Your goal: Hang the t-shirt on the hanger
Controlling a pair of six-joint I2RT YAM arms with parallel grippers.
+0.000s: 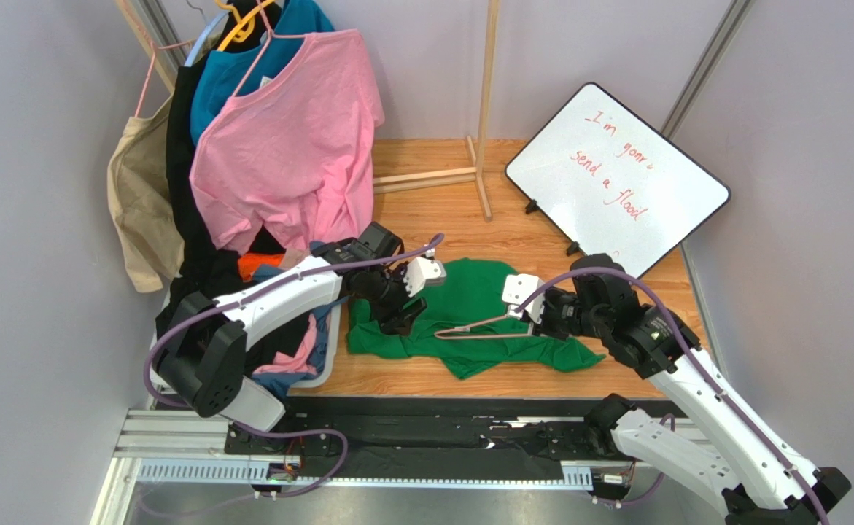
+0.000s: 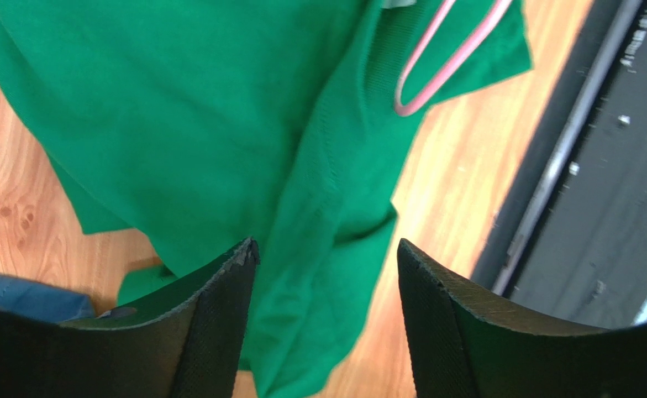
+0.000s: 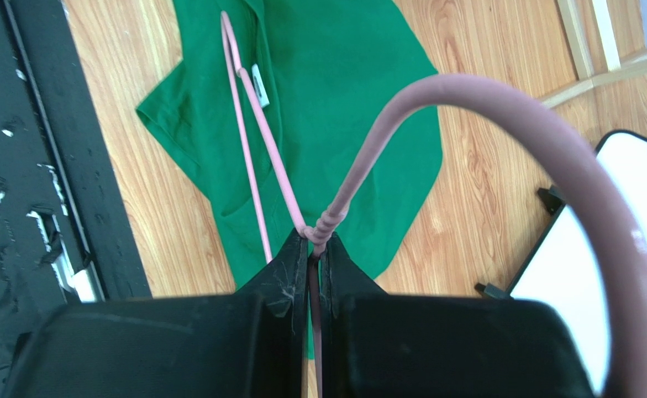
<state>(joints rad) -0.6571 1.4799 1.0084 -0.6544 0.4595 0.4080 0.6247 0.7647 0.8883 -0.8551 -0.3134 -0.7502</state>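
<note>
- wooden tabletop (image 1: 442,219) is carrying everything; a black rail is running along its near edge.
- pink t-shirt (image 1: 283,142) is hanging on a rack at the far left corner, over a teal-blue shirt (image 1: 217,82); neither is being touched.
- whiteboard (image 1: 617,181) is leaning near the right edge, with red handwriting showing on it.
- t-shirt (image 1: 475,301) (image 2: 177,108) (image 3: 335,75), bright green, is lying crumpled on the tabletop, midway across and close to the near edge, between the two grippers; its white neck label is showing in the right wrist view.
- hanger (image 1: 480,327) (image 2: 447,58) (image 3: 260,141), pale pink wire, is stretching across the near part of the t-shirt; its far rounded corner is hovering above the fabric at the collar, and its hook is pointing toward the right arm.
- right gripper (image 1: 530,312) (image 3: 314,245) is clamping the hanger at the twisted neck just below the hook, jaws pressed tight on the wire.
- left gripper (image 1: 404,312) (image 2: 326,249) is hovering over the t-shirt's left part with jaws spread wide; green fabric is showing between the fingers (image 2: 219,315), and contact cannot be told.
</note>
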